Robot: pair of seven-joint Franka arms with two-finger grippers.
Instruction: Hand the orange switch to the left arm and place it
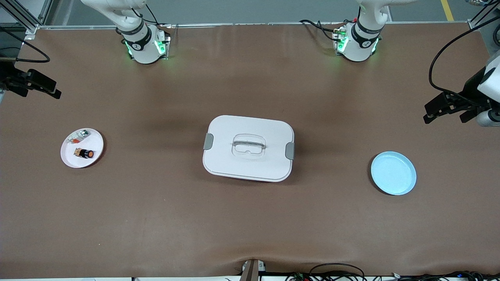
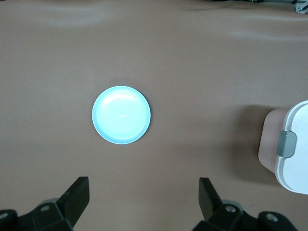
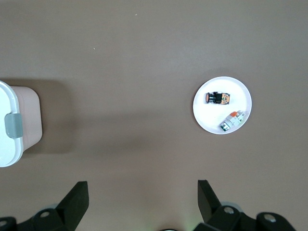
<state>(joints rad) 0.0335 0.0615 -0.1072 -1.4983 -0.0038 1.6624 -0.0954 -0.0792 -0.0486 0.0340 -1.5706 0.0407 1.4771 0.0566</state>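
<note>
The orange switch (image 1: pixel 84 153) lies on its side on a small white plate (image 1: pixel 70 158) toward the right arm's end of the table; the right wrist view shows the switch (image 3: pixel 216 98) on that plate (image 3: pixel 207 120) too. The white box (image 1: pixel 249 148) with grey latches sits at the table's middle. My right gripper (image 1: pixel 41 91) hangs open and empty above the table's edge near the white plate, its fingers (image 3: pixel 77 197) wide apart. My left gripper (image 1: pixel 445 118) hangs open and empty at the left arm's end, above the table near a light blue plate (image 1: pixel 393 173).
A small silver-and-orange-red clear part (image 1: pixel 79 136) shares the white plate. The blue plate (image 2: pixel 121 115) holds nothing. A corner of the box shows in the left wrist view (image 2: pixel 296 163) and in the right wrist view (image 3: pixel 7 144). Brown tabletop lies between box and plates.
</note>
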